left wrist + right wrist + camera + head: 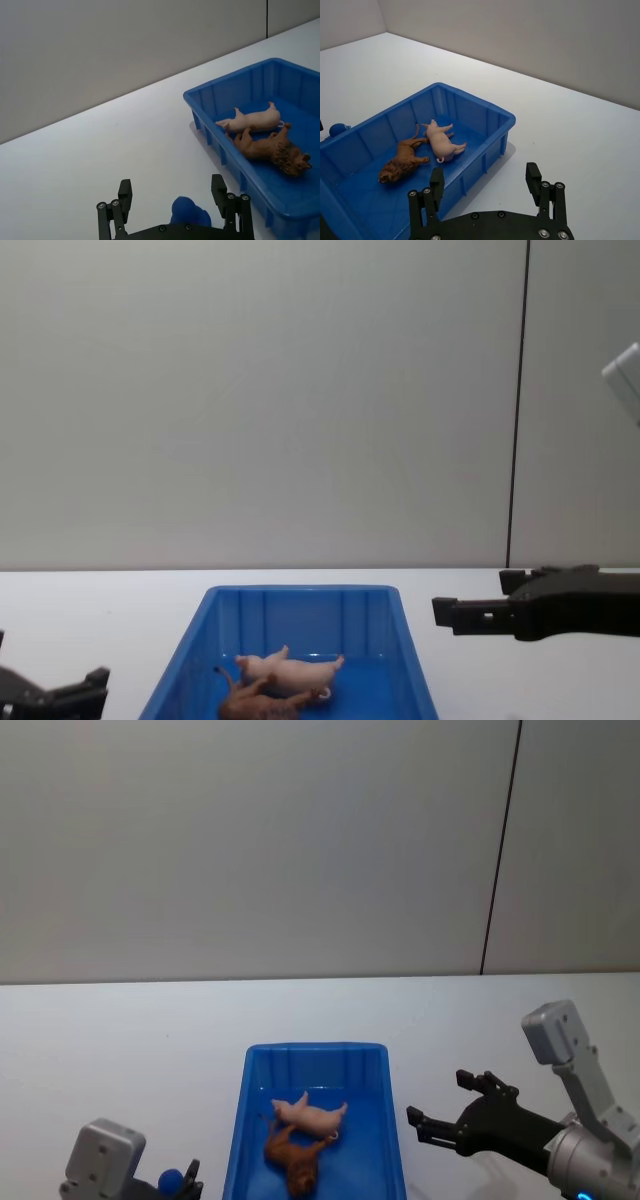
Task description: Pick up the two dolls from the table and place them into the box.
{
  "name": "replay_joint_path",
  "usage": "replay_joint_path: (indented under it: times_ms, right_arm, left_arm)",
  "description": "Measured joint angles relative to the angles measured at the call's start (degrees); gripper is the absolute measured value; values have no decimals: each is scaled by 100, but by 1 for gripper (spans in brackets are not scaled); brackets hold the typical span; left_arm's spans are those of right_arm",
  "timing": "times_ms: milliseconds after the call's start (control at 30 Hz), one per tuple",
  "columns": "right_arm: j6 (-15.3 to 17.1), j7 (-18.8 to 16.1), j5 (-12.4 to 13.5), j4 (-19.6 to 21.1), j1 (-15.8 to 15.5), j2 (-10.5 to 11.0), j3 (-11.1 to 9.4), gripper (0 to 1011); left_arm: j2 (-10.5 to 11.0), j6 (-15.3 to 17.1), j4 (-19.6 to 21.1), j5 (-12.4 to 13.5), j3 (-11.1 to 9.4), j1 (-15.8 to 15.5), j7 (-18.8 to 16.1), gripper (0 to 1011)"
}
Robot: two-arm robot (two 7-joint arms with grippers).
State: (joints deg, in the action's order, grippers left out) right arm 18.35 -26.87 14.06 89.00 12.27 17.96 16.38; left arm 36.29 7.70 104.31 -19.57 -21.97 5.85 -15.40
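With both dolls lying on their sides inside the box (244,1120) at lower centre of the head view, pink pig (312,1116) touching brown animal (292,1160), nothing left on the table (120,1040) to fetch. Best now: keep right gripper (441,1111), spread wide and empty at lower right, clear of the rim. Left gripper (172,202), likewise wide and empty, parked beside a blue lump (189,212).

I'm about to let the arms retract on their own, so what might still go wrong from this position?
Both dolls, the pig and the brown animal, already lie in the box, so little remains. The open right gripper hangs close beside the box's right wall; a careless pull-back might nudge the box. The open left gripper sits near the box's left side with a blue lump by it, which might get dragged.
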Motion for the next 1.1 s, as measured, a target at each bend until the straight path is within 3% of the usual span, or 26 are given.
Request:
replay_joint_path:
  times_ms: [233, 900, 1100]
  right_arm:
    - [0, 0, 0, 4, -3, 3, -1, 1003]
    - [0, 0, -1, 4, -4, 5, 0, 1003]
    - [0, -1, 0, 3, -4, 5, 0, 1003]
  left_arm:
    - [-26, -106, -209, -31, 27, 22, 180, 1002]
    - [-325, -314, -1093, -69, 85, -293, 1107, 1002]
    - [-382, -228, -1248, -126, 100, -337, 1233, 906]
